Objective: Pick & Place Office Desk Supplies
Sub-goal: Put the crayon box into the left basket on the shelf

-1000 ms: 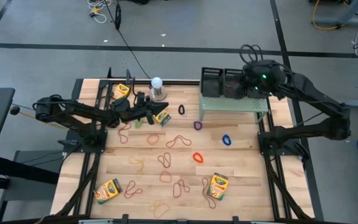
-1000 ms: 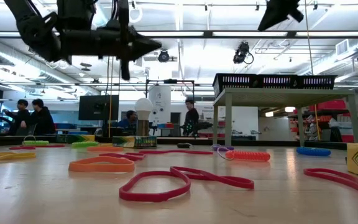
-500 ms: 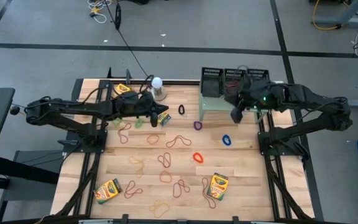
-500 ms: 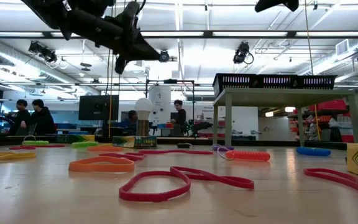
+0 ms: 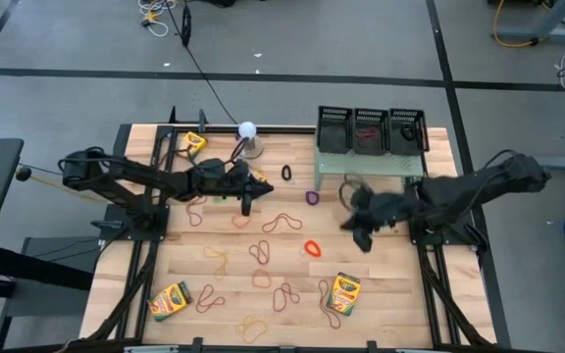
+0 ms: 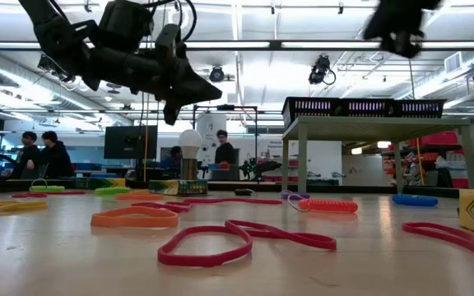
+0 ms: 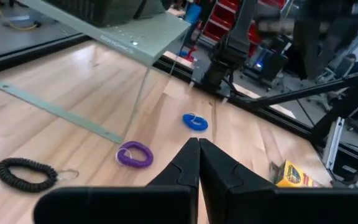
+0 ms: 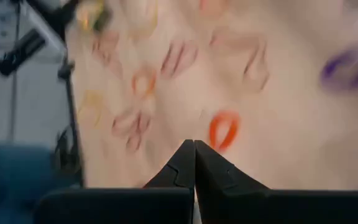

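Three black mesh baskets [image 5: 371,129] stand in a row on the pale green riser [image 5: 371,162] at the table's far right. Crayon boxes lie at the far left [image 5: 192,142], near left [image 5: 170,299] and near middle [image 5: 344,292]. Rubber-band loops [image 5: 281,223] are scattered over the wood. Purple [image 7: 134,154], blue [image 7: 194,121] and black [image 7: 27,174] coils lie by the riser. My left gripper [image 5: 247,201] hovers shut and empty left of the middle, its fingers [image 7: 199,155] closed together. My right gripper [image 5: 359,233] hangs shut and empty above the table in front of the riser, to the right of an orange loop [image 8: 222,129].
A white ball on a metal base [image 5: 248,132] stands at the far edge, close to my left arm. The riser's legs [image 7: 135,102] stand on the wood. In the low view, people show in the room beyond the table. Bare wood lies at the near right.
My right gripper has swung from above the baskets toward the near edge and the middle, coming down in front of the riser; its wrist view is blurred by the motion. My left gripper has shifted a little toward the near edge. Both have stayed shut.
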